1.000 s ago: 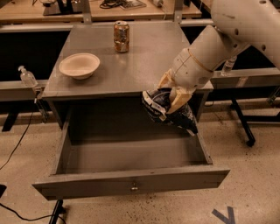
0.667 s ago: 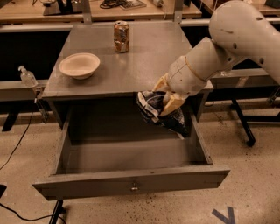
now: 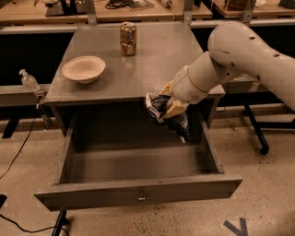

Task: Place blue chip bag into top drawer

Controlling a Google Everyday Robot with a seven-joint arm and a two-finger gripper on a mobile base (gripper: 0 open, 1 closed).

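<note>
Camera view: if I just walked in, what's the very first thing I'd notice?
The big white arm reaching in from the right, its gripper opening to let go of the blue chip bag, which hangs in the air over the right side of the top drawer. That drawer is pulled far out below the grey table. On the tabletop stand an orange-brown can at the back and a beige bowl to the left.

site: lab | signs: grey metal bench (image 3: pixel 156 60), wooden workbenches (image 3: pixel 152 14) behind, floor cable (image 3: pixel 18 152), taped floor mark (image 3: pixel 237 227) | gripper (image 3: pixel 168 108) above top drawer (image 3: pixel 138 191), letting go of blue chip bag (image 3: pixel 177 124)
</note>
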